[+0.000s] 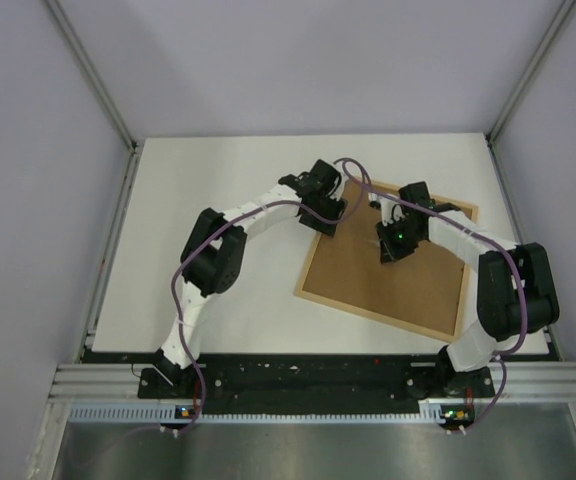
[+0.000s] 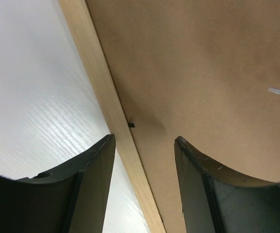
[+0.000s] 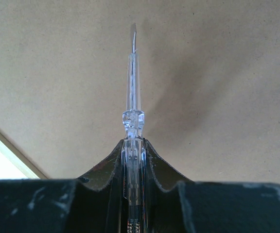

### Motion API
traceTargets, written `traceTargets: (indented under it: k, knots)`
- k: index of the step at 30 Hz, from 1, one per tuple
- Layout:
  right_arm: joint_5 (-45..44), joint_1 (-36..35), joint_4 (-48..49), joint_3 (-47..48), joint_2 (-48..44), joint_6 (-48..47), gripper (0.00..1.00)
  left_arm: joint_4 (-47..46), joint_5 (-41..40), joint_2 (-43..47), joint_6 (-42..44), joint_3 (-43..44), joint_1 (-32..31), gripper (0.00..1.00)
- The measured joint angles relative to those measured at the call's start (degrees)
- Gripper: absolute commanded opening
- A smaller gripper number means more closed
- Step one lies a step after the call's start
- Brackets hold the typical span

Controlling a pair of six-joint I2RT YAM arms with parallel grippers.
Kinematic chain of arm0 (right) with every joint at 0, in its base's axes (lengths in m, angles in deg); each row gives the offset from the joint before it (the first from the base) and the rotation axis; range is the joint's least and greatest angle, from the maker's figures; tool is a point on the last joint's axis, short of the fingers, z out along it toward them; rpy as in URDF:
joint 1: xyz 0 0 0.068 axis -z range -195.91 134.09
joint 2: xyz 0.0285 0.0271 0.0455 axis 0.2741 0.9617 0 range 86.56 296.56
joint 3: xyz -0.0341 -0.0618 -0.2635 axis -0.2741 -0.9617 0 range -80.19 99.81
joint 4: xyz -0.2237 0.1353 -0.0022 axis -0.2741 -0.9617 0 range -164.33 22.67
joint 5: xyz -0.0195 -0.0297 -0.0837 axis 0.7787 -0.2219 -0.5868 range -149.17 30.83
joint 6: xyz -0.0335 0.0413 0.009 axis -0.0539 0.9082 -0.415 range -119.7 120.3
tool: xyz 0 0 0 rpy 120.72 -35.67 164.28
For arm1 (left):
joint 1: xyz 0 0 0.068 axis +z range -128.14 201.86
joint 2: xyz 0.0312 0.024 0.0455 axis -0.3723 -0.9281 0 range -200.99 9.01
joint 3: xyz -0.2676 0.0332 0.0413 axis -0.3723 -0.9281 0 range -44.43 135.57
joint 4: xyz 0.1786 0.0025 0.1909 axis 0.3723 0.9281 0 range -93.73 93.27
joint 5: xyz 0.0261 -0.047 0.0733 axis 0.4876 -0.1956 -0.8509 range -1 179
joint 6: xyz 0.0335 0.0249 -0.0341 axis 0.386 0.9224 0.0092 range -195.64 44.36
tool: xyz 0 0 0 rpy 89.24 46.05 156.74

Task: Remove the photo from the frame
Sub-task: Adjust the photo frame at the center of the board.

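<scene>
Two YAM arms bend over the frame (image 1: 368, 285), which lies face down on the white table (image 1: 218, 300) at about 3 o'clock from the table's middle, skewed so that one corner points to 11 o'clock, its brown fibreboard back turned up inside a light-wood rim. The left gripper (image 1: 325, 220) hangs over the rim's 10 o'clock side, near that far corner. Its wrist camera shows the left gripper (image 2: 145, 141) parted to roughly half its reach with nothing between the black fingers (image 2: 89, 179), one over the table (image 2: 33, 97) and the other over the fibreboard, the wooden rail running between them from 11 o'clock to 6 o'clock. A small black tab (image 2: 131, 124) sits where rail meets board, just ahead of the gap. The right gripper (image 1: 390, 252) hovers over the board a little toward 12 o'clock from the frame's centre. Seen from its own wrist, the right gripper (image 3: 132, 143) is clamped narrowly on a clear plastic pen-like tool (image 3: 132, 82), whose thin tip points to 12 o'clock close above the fibreboard; whether it touches cannot be told.
</scene>
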Motion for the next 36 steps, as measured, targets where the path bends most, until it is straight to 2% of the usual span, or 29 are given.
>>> traceTargets:
  k: [12, 19, 28, 34, 36]
  knots:
    - [0.9, 0.0, 1.0, 0.0, 0.1, 0.1, 0.00, 0.9, -5.4, -0.8, 1.1, 0.4, 0.1, 0.56]
    - [1.1, 0.0, 1.1, 0.0, 0.3, 0.1, 0.00, 1.0, -5.5, -1.9, 1.1, 1.4, 0.1, 0.50]
    - [1.2, 0.0, 1.3, 0.0, 3.9, 0.1, 0.00, 1.2, -5.5, -2.6, 1.0, 2.3, 0.1, 0.26]
    - [1.3, 0.0, 1.6, 0.0, 4.7, 0.1, 0.00, 1.5, -5.9, -2.6, 0.5, 2.5, 0.1, 0.01]
    - [1.3, 0.0, 1.7, 0.1, 4.9, 0.1, 0.00, 1.5, -5.9, -2.6, 0.4, 2.5, 0.1, 0.00]
